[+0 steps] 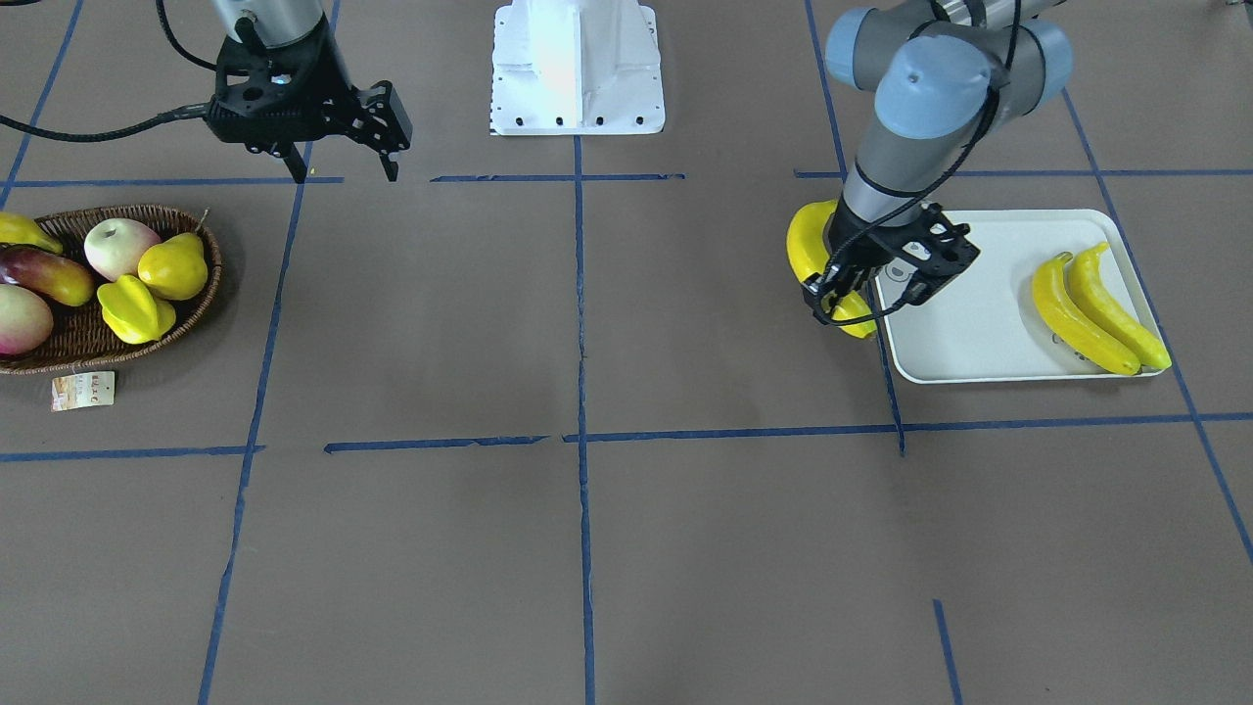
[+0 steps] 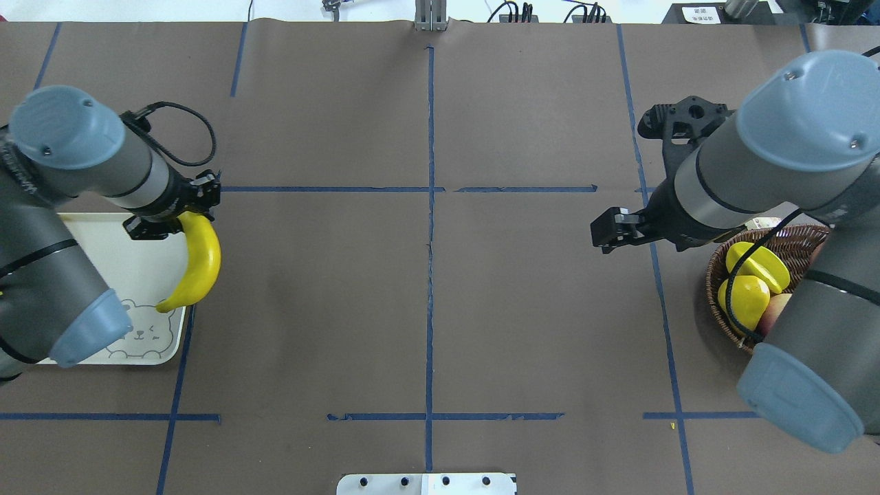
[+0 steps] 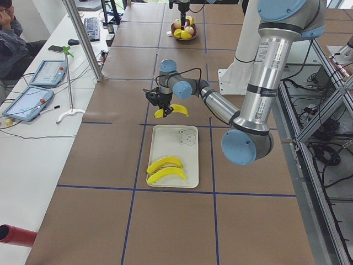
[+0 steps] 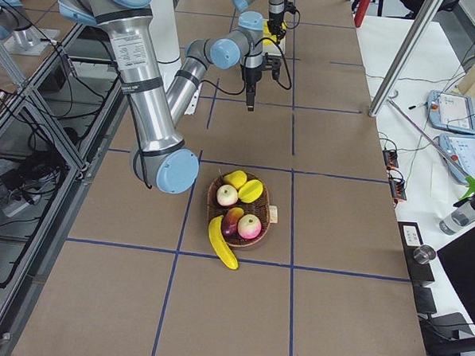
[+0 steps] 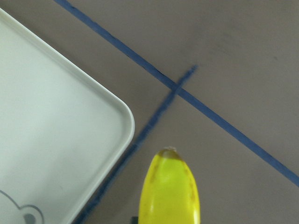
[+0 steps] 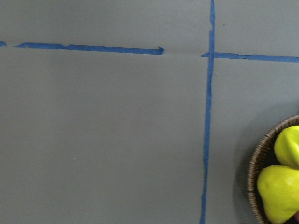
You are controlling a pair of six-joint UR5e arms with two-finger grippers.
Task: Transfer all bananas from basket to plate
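The left tool (image 2: 175,212) is clamped on one banana (image 2: 199,265). It holds the banana over the brown worktop (image 2: 426,309), right at the edge of the plate (image 2: 130,275), near the bear drawing (image 2: 141,330). Two more bananas (image 1: 1062,311) lie side by side on the plate. The right tool (image 1: 343,168) has its fingers apart and holds nothing. It hangs over the worktop near the basket (image 1: 191,299). A fourth banana (image 4: 224,243) lies at the basket's edge. The basket also holds an apple (image 1: 119,247), a pear (image 1: 174,266) and a starfruit (image 1: 135,308).
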